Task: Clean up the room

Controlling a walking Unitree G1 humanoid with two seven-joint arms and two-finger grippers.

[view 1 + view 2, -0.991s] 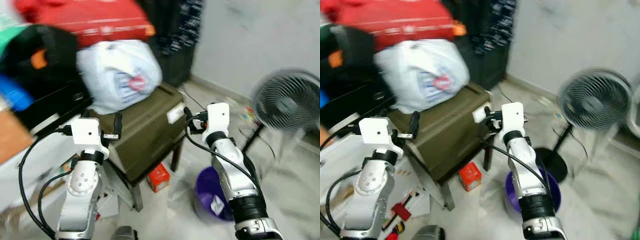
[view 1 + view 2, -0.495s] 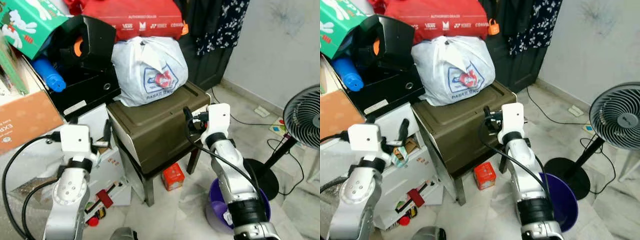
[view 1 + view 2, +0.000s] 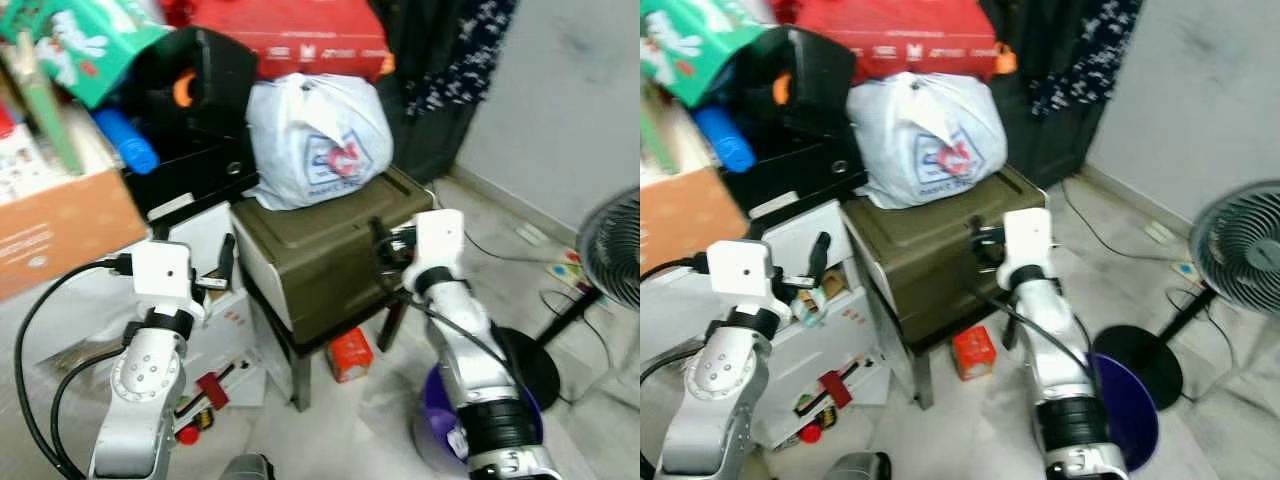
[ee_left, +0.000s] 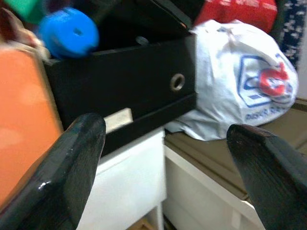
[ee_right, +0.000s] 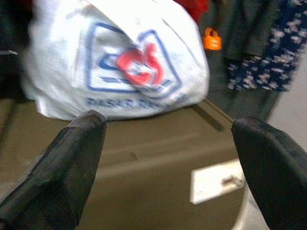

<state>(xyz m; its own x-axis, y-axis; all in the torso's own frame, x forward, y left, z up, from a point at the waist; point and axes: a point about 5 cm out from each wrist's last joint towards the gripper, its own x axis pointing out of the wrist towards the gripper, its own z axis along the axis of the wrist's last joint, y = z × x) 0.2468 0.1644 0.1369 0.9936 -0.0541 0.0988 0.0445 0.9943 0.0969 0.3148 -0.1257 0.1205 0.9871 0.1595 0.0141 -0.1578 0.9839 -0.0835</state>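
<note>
White plastic bag (image 3: 318, 140) is sitting on top of the olive box (image 3: 320, 250), and we are taking that box as our landmark. We are holding our right gripper (image 5: 168, 158) just in front of the box's near face, jaws spread wide, with the bag beyond and between the fingertips (image 5: 72, 158), untouched. Our left gripper (image 4: 163, 163) is hanging to the left of the box, jaws likewise parted, facing a black drawer unit (image 4: 124, 91) beside the bag.
</note>
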